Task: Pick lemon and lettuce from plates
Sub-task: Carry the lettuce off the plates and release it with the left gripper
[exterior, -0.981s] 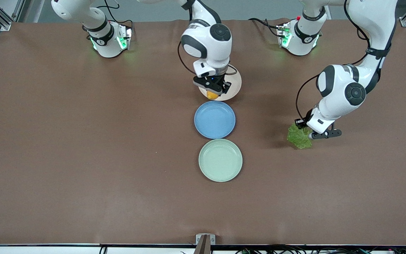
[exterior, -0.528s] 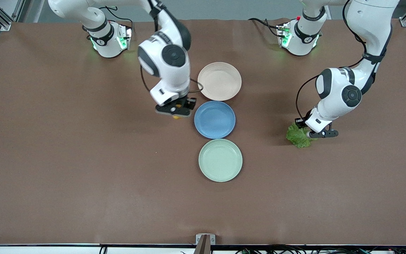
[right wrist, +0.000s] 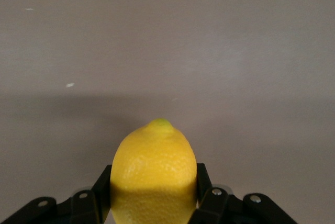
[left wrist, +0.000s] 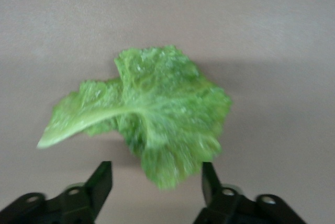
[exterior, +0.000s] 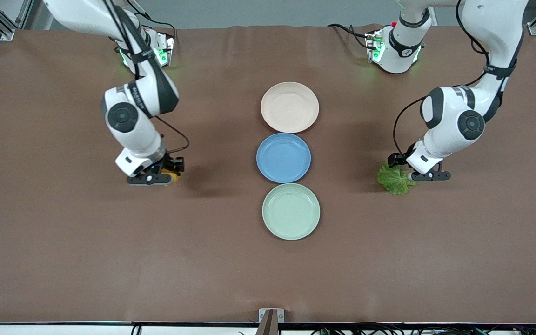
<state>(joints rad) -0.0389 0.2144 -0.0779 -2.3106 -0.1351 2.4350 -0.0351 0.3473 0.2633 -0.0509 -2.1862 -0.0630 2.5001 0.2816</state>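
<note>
My right gripper [exterior: 163, 177] is shut on the yellow lemon [exterior: 171, 177] and holds it low over the bare table, toward the right arm's end. In the right wrist view the lemon [right wrist: 153, 164] sits between the fingers of the right gripper [right wrist: 153, 185]. The green lettuce [exterior: 392, 179] lies flat on the table toward the left arm's end. My left gripper [exterior: 417, 176] is open beside it. In the left wrist view the lettuce [left wrist: 157, 109] has its edge between the spread fingers of the left gripper [left wrist: 156, 176]. The beige-pink plate [exterior: 289, 107] and mint plate [exterior: 291, 211] are empty.
An empty blue plate [exterior: 283, 157] sits between the two other plates in a row down the table's middle. Brown table cover stretches around them. The arm bases stand along the table edge farthest from the front camera.
My right gripper carried the lemon off the beige-pink plate, past the blue plate, to low over the table toward the right arm's end. The left gripper stayed by the lettuce.
</note>
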